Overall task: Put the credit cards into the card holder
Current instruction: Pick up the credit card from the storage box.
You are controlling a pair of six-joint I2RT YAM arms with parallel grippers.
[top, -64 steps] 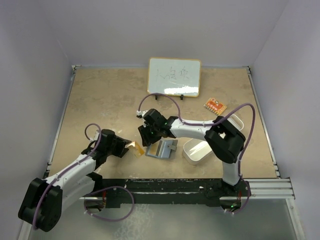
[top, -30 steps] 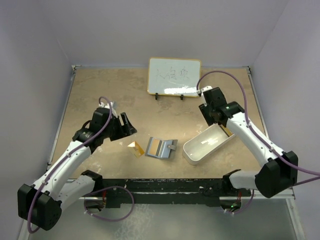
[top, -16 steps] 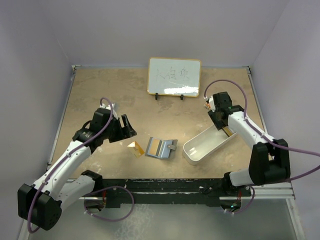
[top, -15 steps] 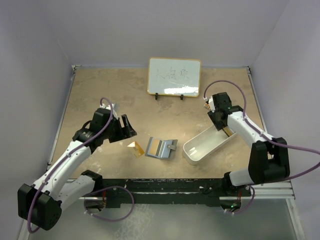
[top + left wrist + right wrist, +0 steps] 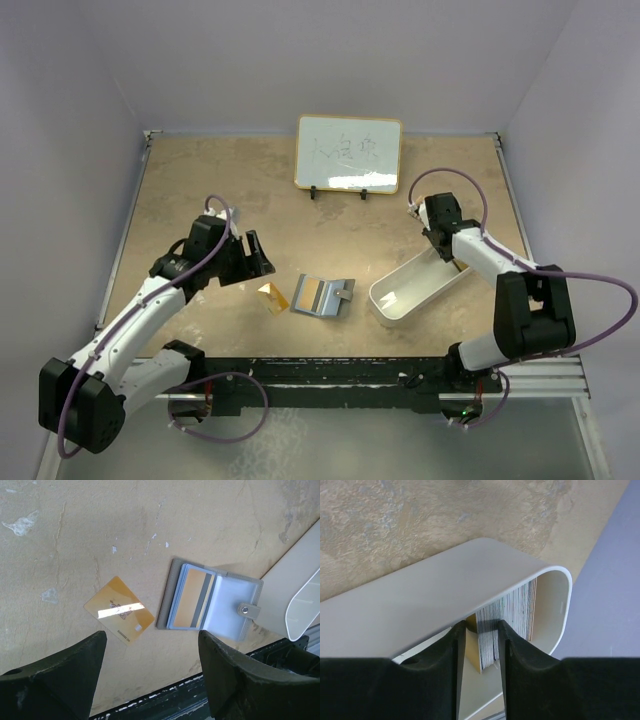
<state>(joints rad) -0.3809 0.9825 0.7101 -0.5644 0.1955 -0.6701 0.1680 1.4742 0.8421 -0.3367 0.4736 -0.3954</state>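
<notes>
Gold card (image 5: pixel 272 297) lies flat on the table, centre-left of the overhead frame, just beside the open card holder (image 5: pixel 322 297) and not in it. Two seconds back the left gripper (image 5: pixel 255 255) was right at that card. It has since risen almost straight up and now hangs there, jaws wide apart and empty. So that insertion looks dropped or parked.

Right arm made the bigger move. It was over the holder two seconds ago, swung to the upper right, and has come down on the far end of the white tray (image 5: pixel 400 300). Right gripper (image 5: pixel 481 625) straddles a striped stack (image 5: pixel 490 637) standing in the tray's end, jaws nearly together. I can't tell if they're clamped on it yet. My read is that it's fetching the next card.

Hard to make out:
- The striped thing could be card edges or one printed face seen at an angle.
- The left wrist view shows an orange card with a grey stripe in a holder sleeve (image 5: pixel 192 600). Pale blue shows around it, but I can't tell if that's the blue card or the lining.
- A patterned orange card seen upper right earlier is no longer visible, and the right arm now covers that spot.
- The tray's lower end is cut off in the right wrist view.
</notes>
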